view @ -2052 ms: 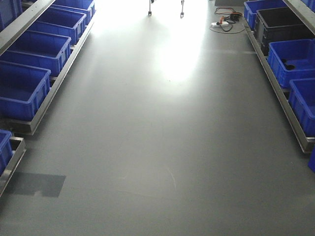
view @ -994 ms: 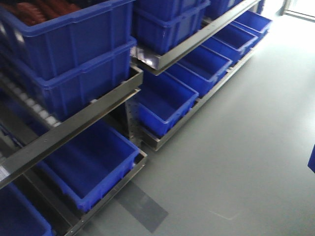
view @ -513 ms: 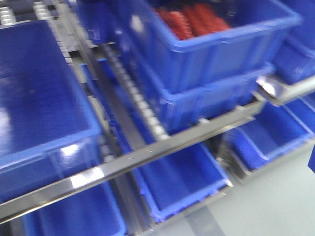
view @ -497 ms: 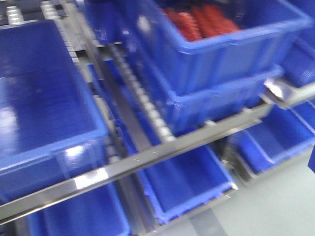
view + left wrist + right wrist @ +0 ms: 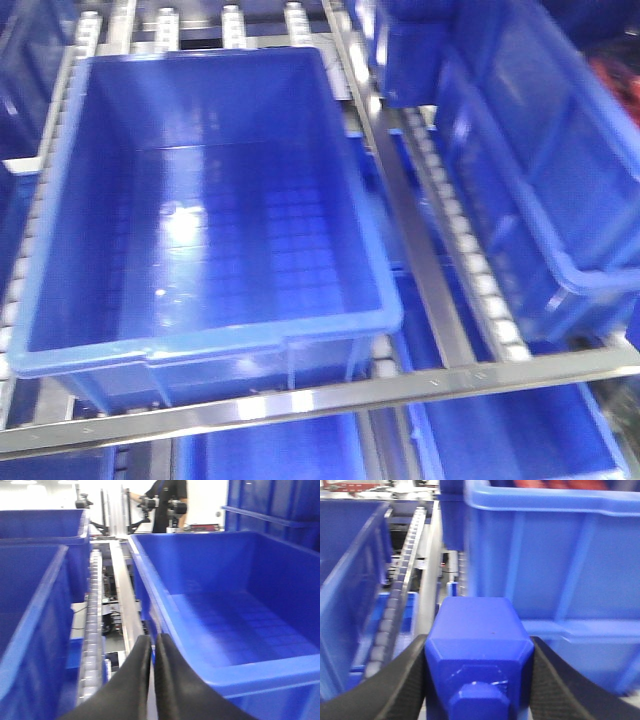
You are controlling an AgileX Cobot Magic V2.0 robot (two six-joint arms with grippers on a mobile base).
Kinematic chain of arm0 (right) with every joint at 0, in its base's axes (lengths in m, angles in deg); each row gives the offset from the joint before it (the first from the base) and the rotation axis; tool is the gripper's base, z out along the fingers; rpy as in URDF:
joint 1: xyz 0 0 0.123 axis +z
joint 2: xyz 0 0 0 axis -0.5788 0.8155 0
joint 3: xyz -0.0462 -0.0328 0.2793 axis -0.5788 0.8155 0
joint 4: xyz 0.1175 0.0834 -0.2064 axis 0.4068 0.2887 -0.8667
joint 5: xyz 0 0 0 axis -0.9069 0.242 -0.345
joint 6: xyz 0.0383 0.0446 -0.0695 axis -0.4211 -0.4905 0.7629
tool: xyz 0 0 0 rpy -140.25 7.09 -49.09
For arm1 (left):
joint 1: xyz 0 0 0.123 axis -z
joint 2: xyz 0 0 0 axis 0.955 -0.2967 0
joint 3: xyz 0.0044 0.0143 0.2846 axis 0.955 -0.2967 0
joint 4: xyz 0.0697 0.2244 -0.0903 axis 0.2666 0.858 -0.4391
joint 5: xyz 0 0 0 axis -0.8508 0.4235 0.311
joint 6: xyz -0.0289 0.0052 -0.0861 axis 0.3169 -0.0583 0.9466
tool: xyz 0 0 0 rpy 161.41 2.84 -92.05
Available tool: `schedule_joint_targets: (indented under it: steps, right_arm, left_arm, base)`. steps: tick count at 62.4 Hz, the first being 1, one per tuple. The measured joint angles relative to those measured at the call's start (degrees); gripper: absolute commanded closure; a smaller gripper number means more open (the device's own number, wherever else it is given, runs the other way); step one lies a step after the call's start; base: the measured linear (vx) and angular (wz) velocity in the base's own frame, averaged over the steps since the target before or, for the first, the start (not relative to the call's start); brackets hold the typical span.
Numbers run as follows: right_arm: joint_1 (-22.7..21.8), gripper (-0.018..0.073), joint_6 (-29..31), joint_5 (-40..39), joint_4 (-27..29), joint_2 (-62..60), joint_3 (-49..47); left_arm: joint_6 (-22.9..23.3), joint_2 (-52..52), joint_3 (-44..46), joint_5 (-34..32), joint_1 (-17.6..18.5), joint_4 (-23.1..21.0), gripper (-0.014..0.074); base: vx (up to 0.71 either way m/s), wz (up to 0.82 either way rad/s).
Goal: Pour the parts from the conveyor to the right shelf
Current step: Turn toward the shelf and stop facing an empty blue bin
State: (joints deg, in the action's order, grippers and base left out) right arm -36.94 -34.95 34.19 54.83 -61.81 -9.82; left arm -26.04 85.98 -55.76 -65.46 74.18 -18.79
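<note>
Blue plastic, a single part, sat clamped in the right pincer. The left pincer was pressed closed on nothing. One empty bin on the right shelf lay between them, left of the loaded pincer, its long axis running away from the robot.

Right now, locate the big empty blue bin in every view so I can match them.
Front-facing: the empty bin fills the centre-left, on the right shelf.
Left wrist: the bin takes the right half, past the shut left end effector.
Right wrist: only its wall, far left; the right end effector grips a part.
Shared landmark: the roller rows flanking the bin.
</note>
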Motion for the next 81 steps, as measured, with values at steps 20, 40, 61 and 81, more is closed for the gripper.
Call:
schedule_joint_targets:
  steps: [20,40,61,81]
  right_arm:
    - [0.0,0.0568,0.0,0.0,0.0,0.0,0.0]
    - [0.0,0.0568,0.0,0.0,0.0,0.0,0.0]
    - [0.0,0.0568,0.0,0.0,0.0,0.0,0.0]
    - [0.0,0.0568,0.0,0.0,0.0,0.0,0.0]
  left_arm:
    - [0.0,0.0,0.0,0.0,0.0,0.0,0.0603]
    - [0.0,0.0,0.0,0.0,0.0,0.0,0.0603]
    - [0.0,0.0,0.0,0.0,0.0,0.0,0.0603]
    - [0.0,0.0,0.0,0.0,0.0,0.0,0.0603]
  base:
    - [0.06,0.2]
    - [0.06,0.1]
    - [0.08,0.15]
    - [0.07,0.04]
